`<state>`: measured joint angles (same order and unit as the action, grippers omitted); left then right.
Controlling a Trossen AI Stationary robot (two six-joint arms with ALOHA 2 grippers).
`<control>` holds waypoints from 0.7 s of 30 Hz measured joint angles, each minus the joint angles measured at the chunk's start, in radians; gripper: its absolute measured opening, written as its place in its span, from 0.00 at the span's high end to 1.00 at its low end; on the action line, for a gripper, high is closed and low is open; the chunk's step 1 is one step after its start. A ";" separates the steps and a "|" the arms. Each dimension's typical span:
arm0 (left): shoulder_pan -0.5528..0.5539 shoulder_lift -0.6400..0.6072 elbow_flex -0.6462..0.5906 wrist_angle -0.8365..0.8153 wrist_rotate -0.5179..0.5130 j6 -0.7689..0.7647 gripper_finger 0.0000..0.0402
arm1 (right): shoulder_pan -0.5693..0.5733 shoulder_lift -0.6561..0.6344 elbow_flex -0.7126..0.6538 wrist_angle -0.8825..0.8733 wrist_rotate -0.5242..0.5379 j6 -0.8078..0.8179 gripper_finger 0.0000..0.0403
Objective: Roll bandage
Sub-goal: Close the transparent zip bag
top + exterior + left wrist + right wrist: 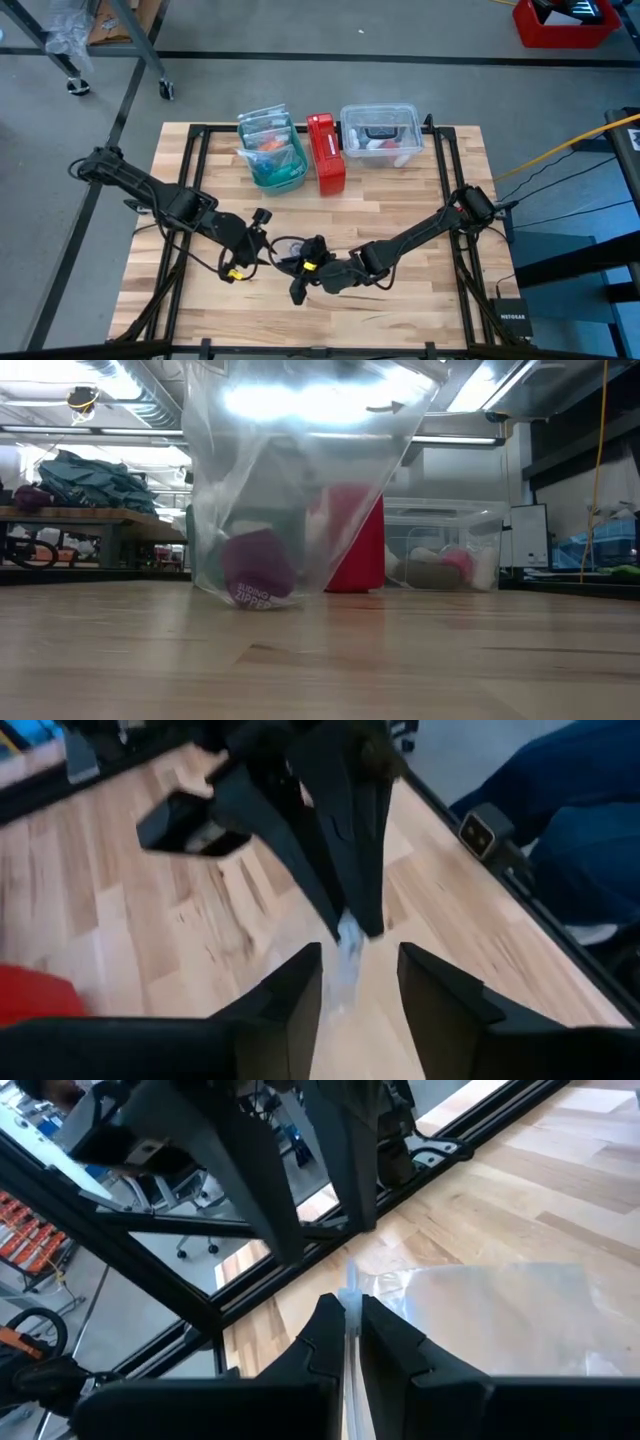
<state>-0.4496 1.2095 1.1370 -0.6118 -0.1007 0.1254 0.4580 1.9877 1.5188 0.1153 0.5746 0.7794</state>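
Observation:
The purple bandage (258, 565) is a small coiled lump at the bottom of a clear zipper bag (300, 480). The bag stands at the table's near middle with its bottom on the wood. My right gripper (352, 1325) is shut on a thin clear edge of the bag; in the high view it is at the table's front centre (296, 268). My left gripper (360, 985) is open and faces it, just to its left in the high view (272, 250). Its two fingers stand on either side of the same clear edge (345, 955). Whether they touch it I cannot tell. My right gripper pinches a narrow clear edge of the bag (350, 1285) between its two fingers. The rest of the bag (500, 1310) spreads out beside the fingers, over the wood. The bag's bottom, with the bandage in it, rests on the table (250, 603).
A red box (326, 152) stands at the far middle. An open teal bin of clear bags is to its left and a clear lidded tub (380, 135) to its right. Black rails (190, 200) run along the table's left and right sides. A person's blue-clad leg (570, 810) is beyond the table.

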 joint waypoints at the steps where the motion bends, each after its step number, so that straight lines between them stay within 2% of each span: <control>1: 0.000 0.005 0.000 0.016 0.000 0.008 0.68 | 0.000 0.000 0.000 0.004 0.002 -0.003 0.94; 8: 0.000 0.037 0.000 0.040 0.001 0.040 0.73 | 0.000 0.000 0.000 0.009 0.002 -0.010 0.94; 19: 0.001 0.047 0.000 0.044 0.000 0.095 0.97 | 0.000 0.000 0.000 0.009 -0.008 -0.012 0.94; 21: 0.001 0.047 0.000 0.045 0.000 0.095 0.99 | 0.000 0.000 0.000 0.009 -0.009 -0.012 0.94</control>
<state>-0.4488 1.2560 1.1366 -0.5673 -0.1002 0.2203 0.4580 1.9877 1.5188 0.1246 0.5659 0.7677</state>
